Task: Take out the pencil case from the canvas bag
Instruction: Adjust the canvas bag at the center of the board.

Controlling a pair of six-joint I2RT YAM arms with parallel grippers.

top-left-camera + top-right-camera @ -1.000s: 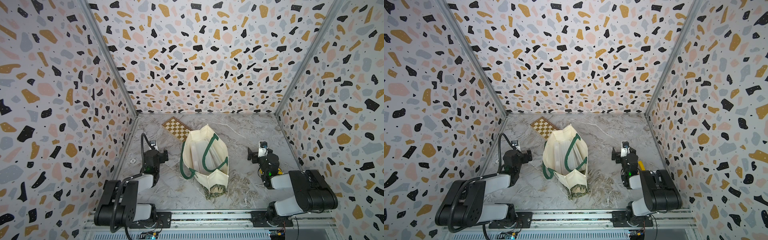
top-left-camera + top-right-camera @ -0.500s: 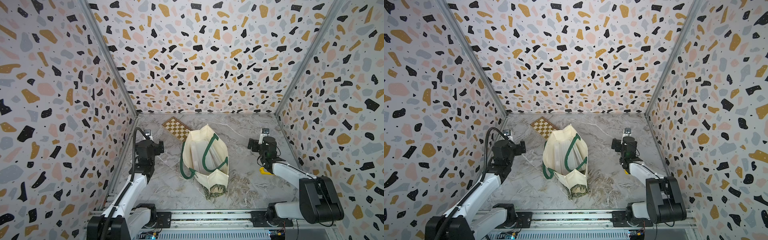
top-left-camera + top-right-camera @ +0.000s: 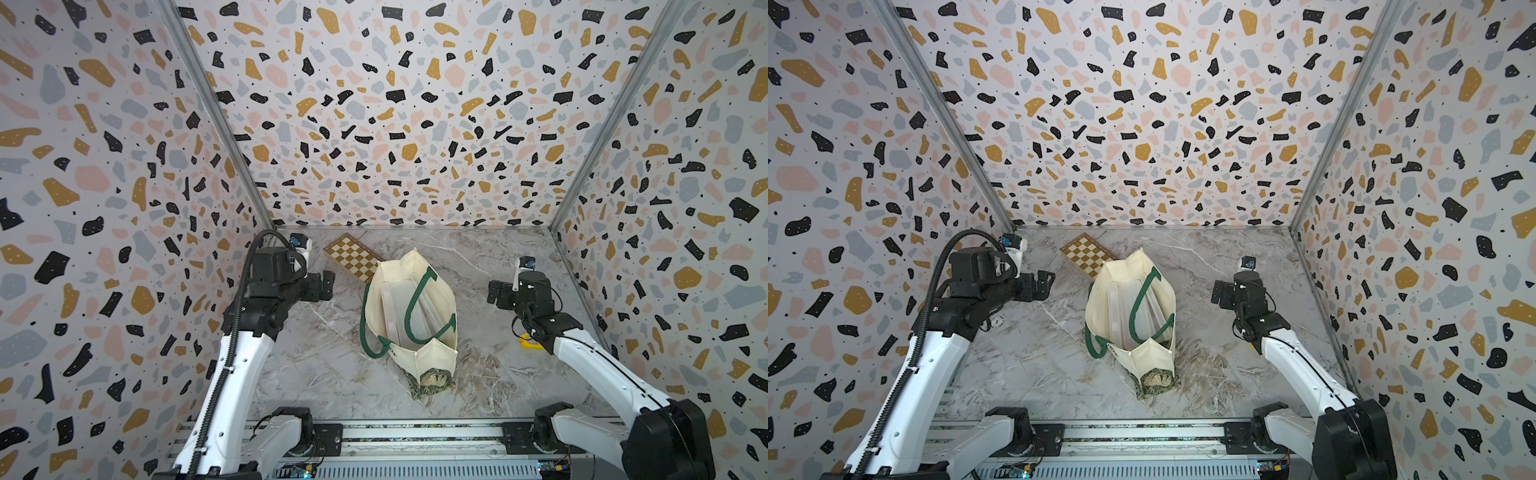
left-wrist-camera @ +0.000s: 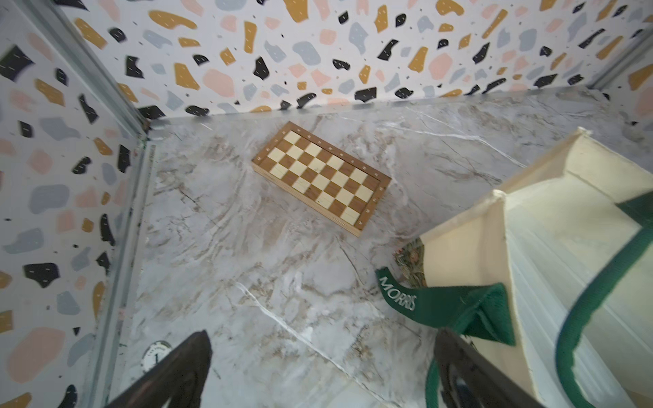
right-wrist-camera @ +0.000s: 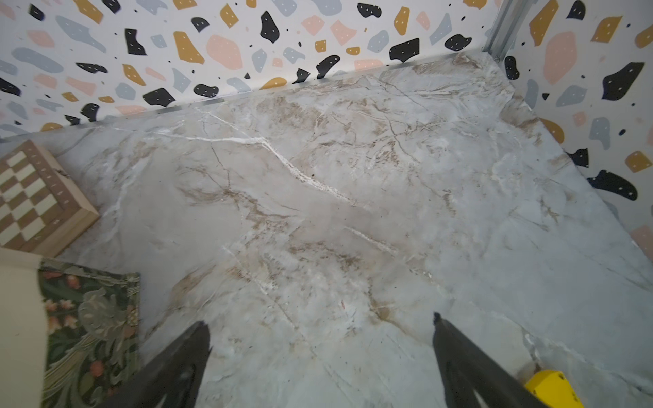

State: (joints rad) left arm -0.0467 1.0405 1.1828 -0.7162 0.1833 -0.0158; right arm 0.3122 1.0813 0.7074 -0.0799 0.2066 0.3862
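The cream canvas bag [image 3: 430, 361] [image 3: 1152, 353] stands open-mouthed in the middle of the marble floor, one dark green handle [image 3: 419, 303] draped across its mouth, the other hanging outside its left side. Pale, ribbed flat cases [image 3: 392, 307] lie inside; I cannot tell which is the pencil case. My left gripper [image 3: 327, 286] [image 3: 1047, 281] [image 4: 322, 335] hovers open and empty beside the bag's left side, above a green strap [image 4: 424, 303]. My right gripper [image 3: 494, 293] [image 3: 1219, 293] [image 5: 319, 319] hangs open and empty over bare floor to the bag's right, with the leafy patch [image 5: 88, 318] at its side.
A folded wooden chessboard [image 3: 353, 259] [image 3: 1088, 255] [image 4: 321, 176] [image 5: 31, 201] lies behind the bag, a short gap from its far end. A small yellow block [image 3: 528, 341] [image 5: 551, 388] sits under the right arm. A round token [image 4: 155, 355] lies near the left wall. Terrazzo-patterned walls enclose three sides.
Both arms have unfolded and risen from low, tucked poses, carrying the grippers up and towards the back. Both stayed open; the bag has not moved.
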